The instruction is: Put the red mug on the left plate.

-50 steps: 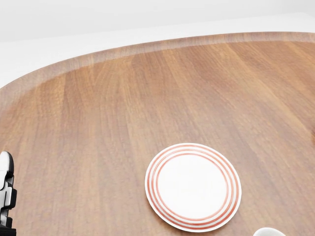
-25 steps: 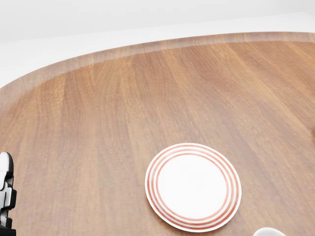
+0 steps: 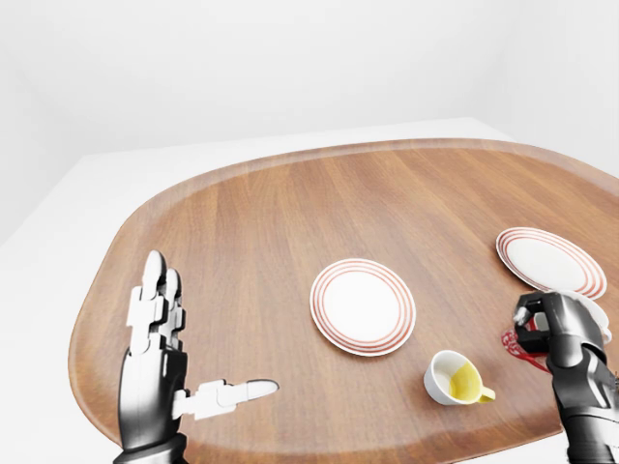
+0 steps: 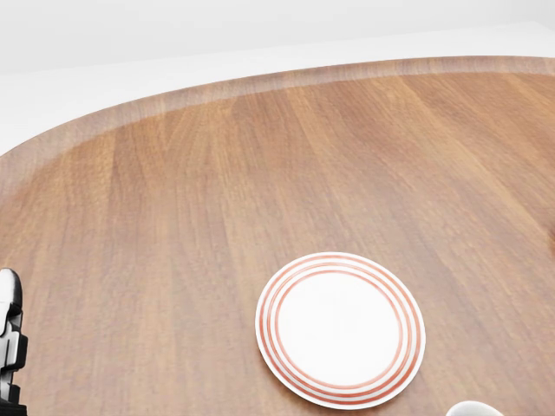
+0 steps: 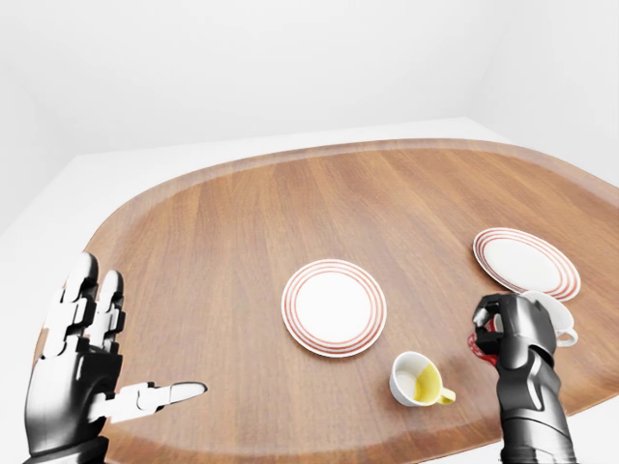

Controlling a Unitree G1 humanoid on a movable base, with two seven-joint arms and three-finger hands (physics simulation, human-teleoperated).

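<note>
The left plate [image 3: 363, 306], white with red rings, lies on the round wooden table [image 3: 290, 213] and also shows in the head view [image 4: 340, 329]. My right hand [image 3: 545, 329] is at the right of the left-eye view, near the table's near edge, with its fingers curled round the red mug [image 5: 474, 346]. Only a sliver of red shows under the hand. My left hand [image 3: 184, 353] is open and empty at the lower left, fingers up and thumb pointing right, well left of the plate.
A second ringed plate [image 3: 549, 261] lies at the right. A white mug with a yellow inside [image 3: 456, 379] stands between the left plate and my right hand. Another white mug [image 5: 556, 324] sits just behind the right hand.
In the head view my left hand's fingertip at the left edge has dropped slightly. The plate and the table have not moved.
</note>
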